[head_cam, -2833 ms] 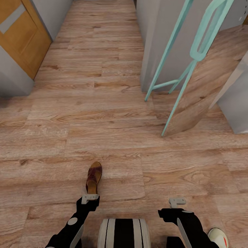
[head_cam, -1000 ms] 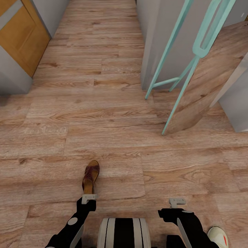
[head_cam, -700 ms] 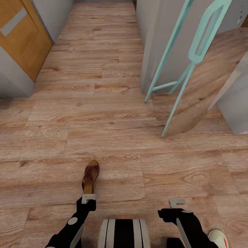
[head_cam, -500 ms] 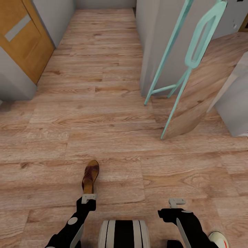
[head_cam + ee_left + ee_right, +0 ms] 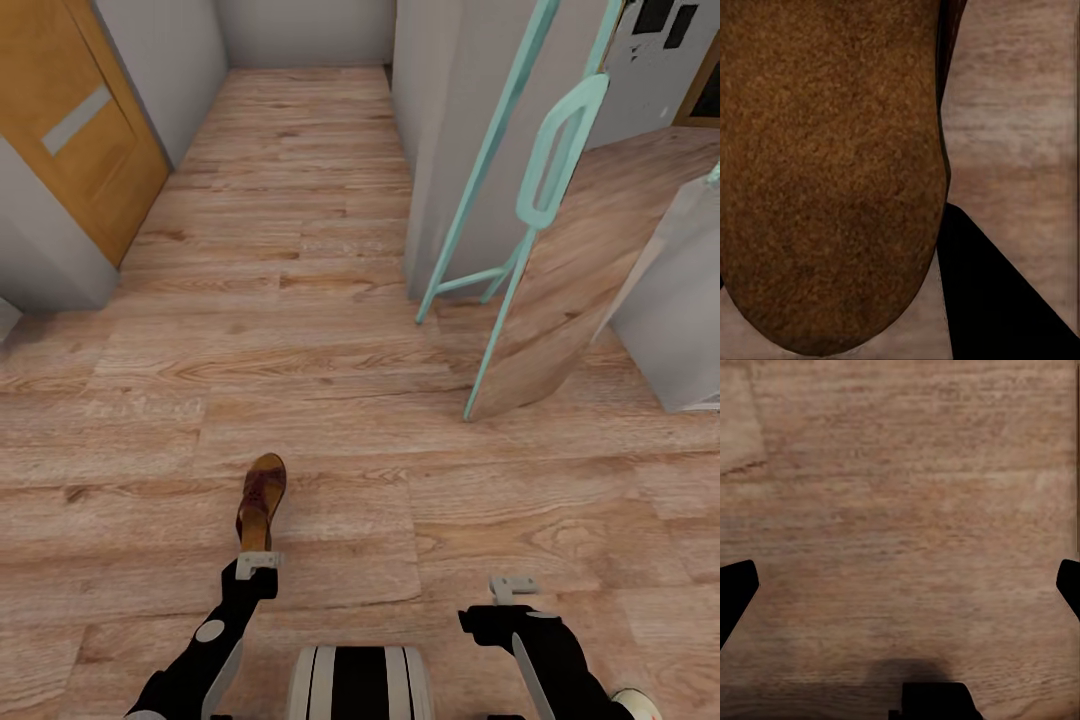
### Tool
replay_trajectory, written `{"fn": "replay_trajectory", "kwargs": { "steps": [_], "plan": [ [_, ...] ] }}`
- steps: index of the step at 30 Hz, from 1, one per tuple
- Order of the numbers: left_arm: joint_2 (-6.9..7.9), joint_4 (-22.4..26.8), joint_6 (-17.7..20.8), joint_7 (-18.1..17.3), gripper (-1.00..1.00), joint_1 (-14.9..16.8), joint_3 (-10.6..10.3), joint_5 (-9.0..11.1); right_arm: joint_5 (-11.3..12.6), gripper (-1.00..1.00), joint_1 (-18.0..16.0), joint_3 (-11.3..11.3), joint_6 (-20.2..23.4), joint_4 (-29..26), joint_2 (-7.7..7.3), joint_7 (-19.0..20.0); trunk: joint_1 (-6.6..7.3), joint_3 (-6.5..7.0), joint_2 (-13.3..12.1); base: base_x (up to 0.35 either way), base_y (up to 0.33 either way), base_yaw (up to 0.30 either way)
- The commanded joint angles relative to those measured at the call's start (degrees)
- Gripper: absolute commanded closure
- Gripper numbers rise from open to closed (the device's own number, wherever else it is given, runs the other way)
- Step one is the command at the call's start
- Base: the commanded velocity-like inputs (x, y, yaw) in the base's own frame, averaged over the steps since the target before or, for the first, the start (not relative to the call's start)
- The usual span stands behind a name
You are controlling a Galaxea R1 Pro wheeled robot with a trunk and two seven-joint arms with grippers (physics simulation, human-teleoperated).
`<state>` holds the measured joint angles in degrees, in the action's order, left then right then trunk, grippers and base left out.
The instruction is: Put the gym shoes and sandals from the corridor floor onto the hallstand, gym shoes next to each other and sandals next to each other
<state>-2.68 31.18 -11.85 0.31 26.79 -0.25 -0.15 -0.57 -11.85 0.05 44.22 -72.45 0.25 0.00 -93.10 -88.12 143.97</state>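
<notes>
Spanning the whole head view, the corridor floor (image 5: 330,300) runs far toward a grey end wall, with an orange door (image 5: 80,130) at far left and a teal-framed mirror (image 5: 545,260) leaning at right. One sandal (image 5: 260,500) sits just beyond the left gripper (image 5: 257,562), heel at the fingertips, apparently held there for carrying; in the left wrist view its tan footbed (image 5: 832,172) lies close under the camera, so a grasp seems likely but cannot be confirmed. The right gripper (image 5: 900,585) hangs empty, fingers spread wide over bare planks. A gym shoe (image 5: 640,703) peeks in at the near right corner.
</notes>
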Motion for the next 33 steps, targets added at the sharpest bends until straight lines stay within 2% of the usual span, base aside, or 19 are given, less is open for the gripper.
{"fn": "replay_trajectory", "kwargs": {
  "steps": [1,9,11,12,15,19,21,25,33],
  "plan": [
    [-0.02,0.18,-0.13,0.1,1.0,0.01,-0.05,-0.19,0.02,-1.0,-0.02,-0.05,0.3,-0.06,0.01,0.03,0.03,0.2,0.0,0.0,0.0,0.0],
    [-0.04,0.51,0.93,0.07,1.0,0.01,-0.1,-0.2,0.2,-1.0,-0.02,-0.19,0.39,-1.32,-0.02,-0.06,0.24,1.97,-0.11,0.0,0.0,0.0],
    [-0.04,0.54,2.22,0.06,1.0,0.01,-0.1,-0.2,0.2,-1.0,-0.02,-0.2,0.46,-2.48,-0.01,-0.07,0.29,2.41,-0.14,0.0,0.0,0.0],
    [0.05,0.63,4.78,0.05,1.0,0.01,-0.04,-0.2,0.21,-1.0,-0.02,-0.2,0.6,-4.29,0.0,-0.08,0.32,2.64,-0.15,0.0,0.0,0.0],
    [0.67,0.69,7.39,0.05,1.0,0.01,0.04,-0.16,0.21,-1.0,-0.02,-0.18,0.74,-5.58,0.03,-0.08,0.39,3.3,-0.19,0.0,0.0,0.0],
    [1.31,0.8,9.31,-0.04,1.0,0.01,0.15,0.06,0.01,-1.0,-0.02,0.02,0.79,-6.45,0.0,-0.09,0.5,4.19,-0.25,0.0,0.0,0.0],
    [0.39,0.82,9.51,-0.19,1.0,0.01,-0.05,0.32,-0.11,-1.0,-0.02,-0.07,0.78,-6.69,-0.07,-0.09,0.55,4.76,-0.27,0.0,0.0,0.0],
    [-0.39,2.04,9.66,-0.18,1.0,0.01,-0.06,0.32,-0.11,-1.0,-0.02,-0.16,0.78,-6.68,-0.07,-0.09,0.65,5.97,-0.33,0.0,0.0,0.0],
    [-1.12,9.17,15.73,-0.21,1.0,0.01,-0.16,0.36,0.09,-1.0,0.07,-0.28,0.76,-6.6,-0.02,-0.09,0.86,8.47,-0.43,0.0,0.0,0.0]
  ]
}}
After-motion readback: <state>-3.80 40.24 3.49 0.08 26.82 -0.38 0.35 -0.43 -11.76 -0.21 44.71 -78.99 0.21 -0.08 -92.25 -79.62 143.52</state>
